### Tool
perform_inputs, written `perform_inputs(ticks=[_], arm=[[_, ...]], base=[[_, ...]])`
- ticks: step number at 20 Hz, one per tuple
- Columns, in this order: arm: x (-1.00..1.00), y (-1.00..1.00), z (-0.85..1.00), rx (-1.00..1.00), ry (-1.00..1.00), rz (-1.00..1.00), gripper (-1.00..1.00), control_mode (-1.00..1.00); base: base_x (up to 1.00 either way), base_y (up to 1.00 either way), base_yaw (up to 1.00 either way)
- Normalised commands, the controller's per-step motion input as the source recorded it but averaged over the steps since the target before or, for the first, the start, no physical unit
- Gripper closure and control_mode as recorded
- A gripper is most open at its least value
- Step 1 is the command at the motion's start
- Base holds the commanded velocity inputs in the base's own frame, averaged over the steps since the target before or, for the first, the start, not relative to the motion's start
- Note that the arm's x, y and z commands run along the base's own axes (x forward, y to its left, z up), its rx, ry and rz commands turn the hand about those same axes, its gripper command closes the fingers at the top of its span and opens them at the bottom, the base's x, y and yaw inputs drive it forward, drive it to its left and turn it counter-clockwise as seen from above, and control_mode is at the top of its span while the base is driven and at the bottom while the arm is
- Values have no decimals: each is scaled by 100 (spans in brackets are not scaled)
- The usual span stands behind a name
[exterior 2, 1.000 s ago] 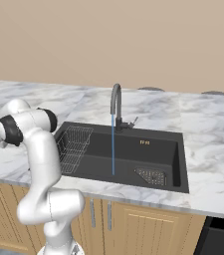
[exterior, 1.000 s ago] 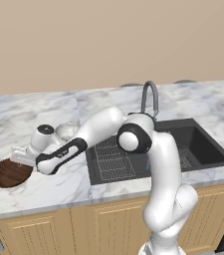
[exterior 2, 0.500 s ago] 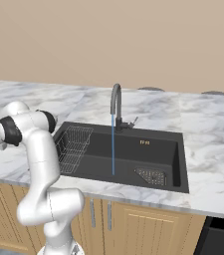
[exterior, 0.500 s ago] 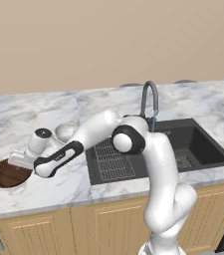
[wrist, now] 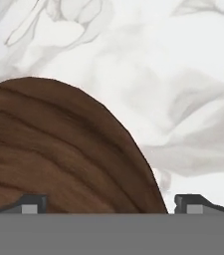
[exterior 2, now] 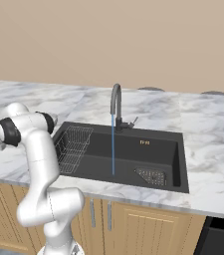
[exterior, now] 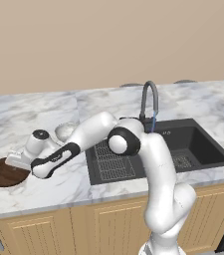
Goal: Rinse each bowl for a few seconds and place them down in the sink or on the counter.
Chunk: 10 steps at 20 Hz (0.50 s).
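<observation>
Item: gripper (wrist: 108, 204) over the brown bowl (exterior: 4, 172), jaws fully spread, nothing held.
We record the brown bowl near the counter's (exterior: 44, 112) front edge at its left end; 1 speckled bowl (exterior: 65, 131) behind the arm; water runs from the faucet (exterior 2: 115, 102) into the sink (exterior 2: 148, 152).

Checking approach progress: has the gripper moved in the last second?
Yes. In the left base view the gripper has shifted left and down, away from the sink, to the brown bowl's rim.
</observation>
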Motion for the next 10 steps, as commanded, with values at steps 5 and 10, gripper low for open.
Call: perform_inputs(ticks=[5, 10], arm=[[3, 19, -14, 1, -1, 0, 100, -100], [0, 11, -7, 1, -1, 0, 100, -100]], base=[[0, 0, 0], [0, 0, 0]])
